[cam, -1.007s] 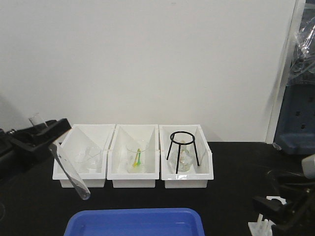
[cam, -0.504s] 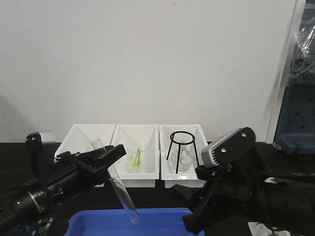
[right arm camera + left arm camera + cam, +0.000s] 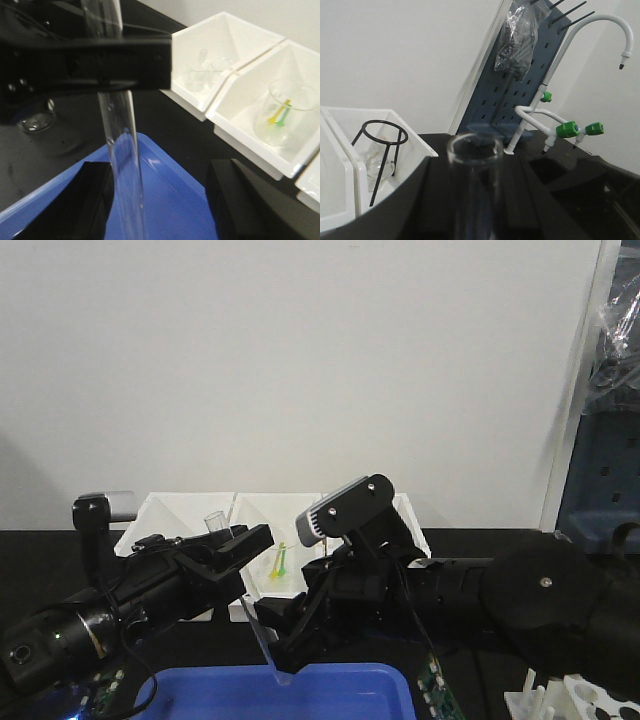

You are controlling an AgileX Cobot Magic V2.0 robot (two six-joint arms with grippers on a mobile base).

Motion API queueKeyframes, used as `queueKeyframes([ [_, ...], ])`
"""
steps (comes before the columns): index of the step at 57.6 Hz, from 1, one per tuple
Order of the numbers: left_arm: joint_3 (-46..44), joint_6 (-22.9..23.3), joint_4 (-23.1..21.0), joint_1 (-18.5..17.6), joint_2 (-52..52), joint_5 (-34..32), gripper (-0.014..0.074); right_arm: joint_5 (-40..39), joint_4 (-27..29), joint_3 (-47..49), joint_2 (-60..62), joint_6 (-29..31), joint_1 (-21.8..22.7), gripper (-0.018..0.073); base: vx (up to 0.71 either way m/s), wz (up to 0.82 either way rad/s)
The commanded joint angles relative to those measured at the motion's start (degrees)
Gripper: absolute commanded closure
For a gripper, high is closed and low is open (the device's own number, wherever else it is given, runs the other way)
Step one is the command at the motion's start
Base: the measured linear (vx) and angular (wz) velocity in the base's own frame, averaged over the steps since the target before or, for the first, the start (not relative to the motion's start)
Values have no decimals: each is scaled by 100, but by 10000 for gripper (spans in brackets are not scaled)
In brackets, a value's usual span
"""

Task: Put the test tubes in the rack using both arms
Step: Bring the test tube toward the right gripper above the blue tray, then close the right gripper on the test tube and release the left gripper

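Note:
A clear test tube [image 3: 214,522] hangs tilted over the blue tray [image 3: 330,690], its mouth up and left, its round end down and right. My left gripper [image 3: 238,550] is shut on its upper part. In the left wrist view the tube's mouth [image 3: 475,147] stands between the black fingers [image 3: 415,205]. My right gripper [image 3: 283,635] is open around the tube's lower part. In the right wrist view the tube [image 3: 125,165] runs down close to the left finger [image 3: 92,200], apart from the right one. The white rack [image 3: 575,695] shows partly at the bottom right.
Three white bins [image 3: 170,515] stand at the back, holding beakers and a black wire tripod [image 3: 380,145]. A blue pegboard [image 3: 510,100] and a white tap with green valves [image 3: 570,130] stand to the right. The tabletop is black.
The left arm has carried the tube right and inward over the blue tray. The right arm has moved in from the right and brought its open fingers around the tube's lower end.

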State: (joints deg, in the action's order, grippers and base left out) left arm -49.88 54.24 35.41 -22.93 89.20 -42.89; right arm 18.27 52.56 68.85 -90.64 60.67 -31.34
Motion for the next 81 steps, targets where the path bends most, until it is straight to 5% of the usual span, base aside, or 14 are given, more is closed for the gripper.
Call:
queueKeyframes([
  [1, -195, -32, -198, -41, -143, -375, 598, -24, -71, 399, 95, -163, -7, 93, 0, 0],
  [36, -195, -25, -95, -41, -143, -245, 598, -553, -1754, 622, -277, -1585, -529, 93, 0, 0],
  [61, -195, 20, -45, -41, -143, -257, 598, -1073, -1777, 662, -359, -1747, -529, 93, 0, 0],
  [81, -195, 20, -50, -41, -143, -257, 598, -530, -1854, 1273, -675, -1810, -520, 111, 0, 0],
])
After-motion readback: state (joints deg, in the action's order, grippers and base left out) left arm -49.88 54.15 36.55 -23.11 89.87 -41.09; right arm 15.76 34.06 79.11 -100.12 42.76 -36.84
